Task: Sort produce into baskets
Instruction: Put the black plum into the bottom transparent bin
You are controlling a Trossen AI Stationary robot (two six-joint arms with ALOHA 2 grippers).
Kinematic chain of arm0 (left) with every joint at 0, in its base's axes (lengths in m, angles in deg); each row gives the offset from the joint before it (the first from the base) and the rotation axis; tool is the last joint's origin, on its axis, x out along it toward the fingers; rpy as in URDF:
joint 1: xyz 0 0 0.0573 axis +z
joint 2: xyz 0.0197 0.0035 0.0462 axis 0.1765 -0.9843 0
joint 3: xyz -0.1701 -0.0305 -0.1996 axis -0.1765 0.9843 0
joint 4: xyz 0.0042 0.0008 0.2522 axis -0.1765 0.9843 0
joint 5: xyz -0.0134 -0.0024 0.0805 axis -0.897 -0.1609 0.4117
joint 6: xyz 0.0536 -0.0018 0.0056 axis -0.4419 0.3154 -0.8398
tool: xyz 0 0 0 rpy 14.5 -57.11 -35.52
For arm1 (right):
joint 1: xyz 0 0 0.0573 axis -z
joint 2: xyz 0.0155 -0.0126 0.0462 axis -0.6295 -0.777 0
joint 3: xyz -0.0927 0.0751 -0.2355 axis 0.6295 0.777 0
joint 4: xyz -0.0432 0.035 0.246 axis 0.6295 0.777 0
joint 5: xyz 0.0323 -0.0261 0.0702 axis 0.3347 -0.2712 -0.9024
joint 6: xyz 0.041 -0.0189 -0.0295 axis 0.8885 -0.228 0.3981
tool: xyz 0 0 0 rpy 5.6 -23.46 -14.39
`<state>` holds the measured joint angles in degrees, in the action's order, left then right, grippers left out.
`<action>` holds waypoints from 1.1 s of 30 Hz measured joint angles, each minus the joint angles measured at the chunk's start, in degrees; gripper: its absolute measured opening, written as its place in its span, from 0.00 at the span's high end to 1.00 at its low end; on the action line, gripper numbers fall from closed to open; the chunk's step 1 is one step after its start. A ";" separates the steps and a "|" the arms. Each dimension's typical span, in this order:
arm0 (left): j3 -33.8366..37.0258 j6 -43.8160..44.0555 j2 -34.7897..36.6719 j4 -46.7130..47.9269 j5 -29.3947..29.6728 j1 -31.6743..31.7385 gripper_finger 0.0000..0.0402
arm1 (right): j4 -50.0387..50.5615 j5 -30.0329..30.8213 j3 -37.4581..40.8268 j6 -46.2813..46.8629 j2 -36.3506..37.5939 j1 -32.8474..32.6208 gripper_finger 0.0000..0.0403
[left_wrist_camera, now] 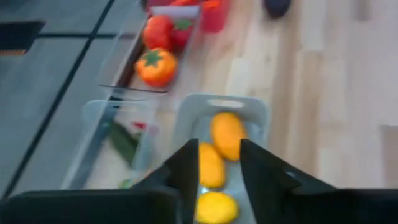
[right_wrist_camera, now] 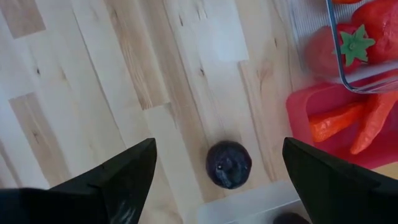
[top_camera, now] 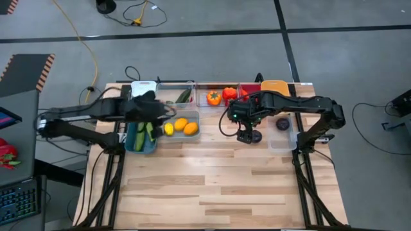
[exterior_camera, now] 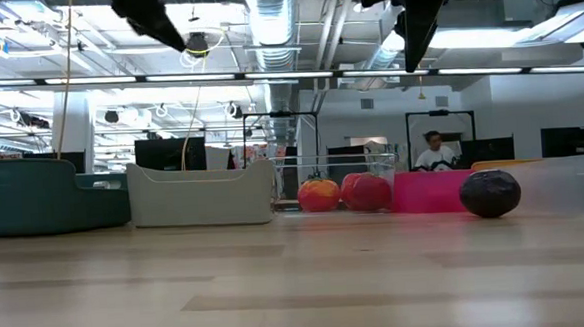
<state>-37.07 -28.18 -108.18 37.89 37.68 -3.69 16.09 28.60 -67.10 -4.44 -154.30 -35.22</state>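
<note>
One purple ball [right_wrist_camera: 229,163] lies loose on the counter [top_camera: 212,186] under the spread right gripper [top_camera: 249,135], which must descend and pinch it; left gripper [left_wrist_camera: 218,163], narrowly parted and empty, hovers over the lemons [left_wrist_camera: 227,134].

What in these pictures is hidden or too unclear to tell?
- White tub: contents hidden by its wall in the low view and by the left arm in the high view.
- Teal tub: partly covered by the left arm, so the cucumbers cannot be counted.
- Orange tub: mostly under the right arm.
- Both arms: cut off by the low view's top edge.
</note>
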 joint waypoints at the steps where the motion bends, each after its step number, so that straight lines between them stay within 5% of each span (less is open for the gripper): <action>1: 2.59 0.41 2.24 -1.60 -0.87 -0.52 0.78 | 0.00 0.02 0.00 -0.01 0.00 0.00 0.07; 7: 21.47 2.07 16.07 -20.50 -3.85 -3.69 0.97 | -0.28 0.07 0.00 -0.01 0.00 0.00 0.07; 15: 41.34 2.16 31.04 -39.54 -5.19 -4.61 0.98 | -0.28 0.07 0.00 -0.02 0.00 0.00 0.07; 33: 56.16 0.35 57.40 -43.77 -8.01 -4.63 1.00 | -0.26 0.07 0.00 0.03 0.00 0.00 0.07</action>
<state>19.09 -27.82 -50.78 -5.88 29.68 -8.32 15.83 28.66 -67.10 -4.41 -154.30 -35.22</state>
